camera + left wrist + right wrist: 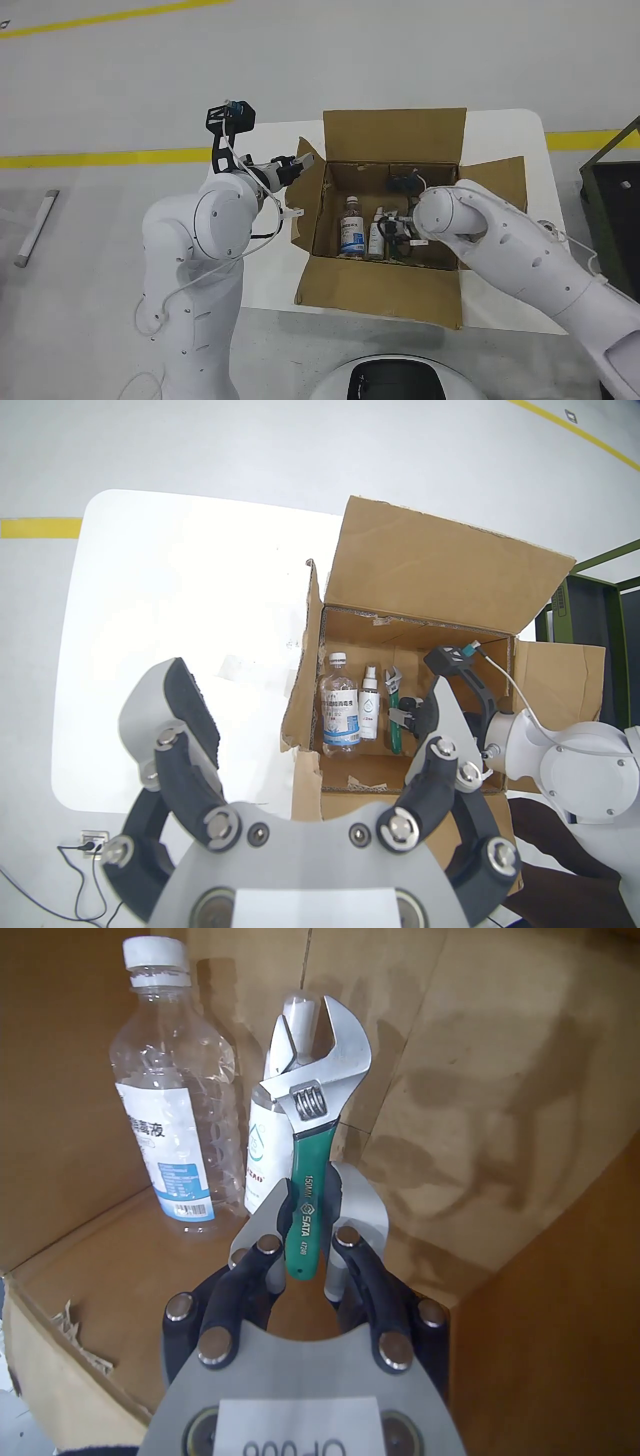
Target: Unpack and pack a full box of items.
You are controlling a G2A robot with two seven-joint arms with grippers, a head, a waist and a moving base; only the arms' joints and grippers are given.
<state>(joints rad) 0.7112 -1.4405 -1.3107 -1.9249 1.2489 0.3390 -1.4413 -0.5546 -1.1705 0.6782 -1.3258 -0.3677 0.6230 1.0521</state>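
An open cardboard box [392, 285] stands on the white table [505, 135]. Along its left inner side lie a clear bottle [351, 228] with a white cap and a small white spray bottle [376, 236]. My right gripper [307, 1208] is down inside the box, shut on the green handle of an adjustable wrench [314, 1123], whose steel head points up in front of the spray bottle [261, 1148] and beside the clear bottle [165, 1128]. My left gripper [306, 685] hangs open and holds nothing, above the table just outside the box's left flap [300, 195].
The box's four flaps are folded outward; the left one is torn. A dark green rack [612, 200] stands off the table's right end. Bare table surface [175, 600] lies left of the box. A power strip [95, 842] lies on the floor.
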